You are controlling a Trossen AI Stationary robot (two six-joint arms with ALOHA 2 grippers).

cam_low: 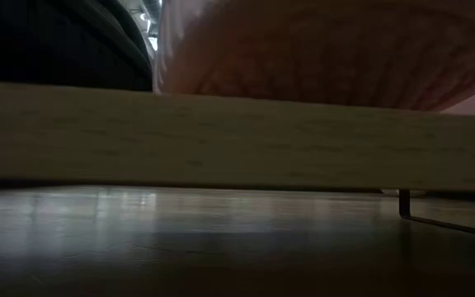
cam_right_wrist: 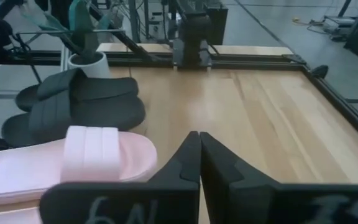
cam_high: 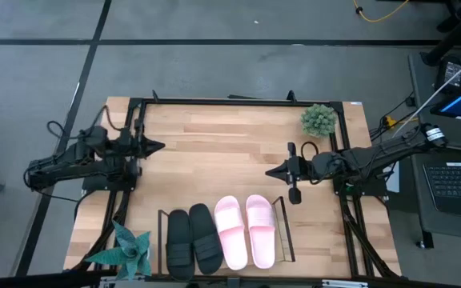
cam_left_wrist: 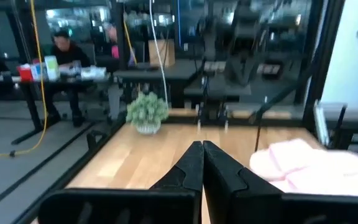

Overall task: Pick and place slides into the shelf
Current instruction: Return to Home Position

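Standing just beside slides [cam_high: 230, 232] on shelf [cam_high: 286, 236]: spiky plant [cam_high: 130, 250]; left fingers [cam_high: 157, 146], right fingers [cam_high: 272, 170] clenched, empty.

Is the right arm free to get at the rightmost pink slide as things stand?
Probably yes: the right gripper, shut, hangs over the table near that pink slide, with nothing between them.

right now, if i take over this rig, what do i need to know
Left gripper: shut, empty, over the table's left side.
Right gripper: shut, empty, over the right side, above the shelf's end.
Shelf: holds all four slides side by side, black pair on the left, pink pair on the right.
Done: every slide is in the shelf.
Left: nothing to place; both arms look drawn back, so probably only parking them.
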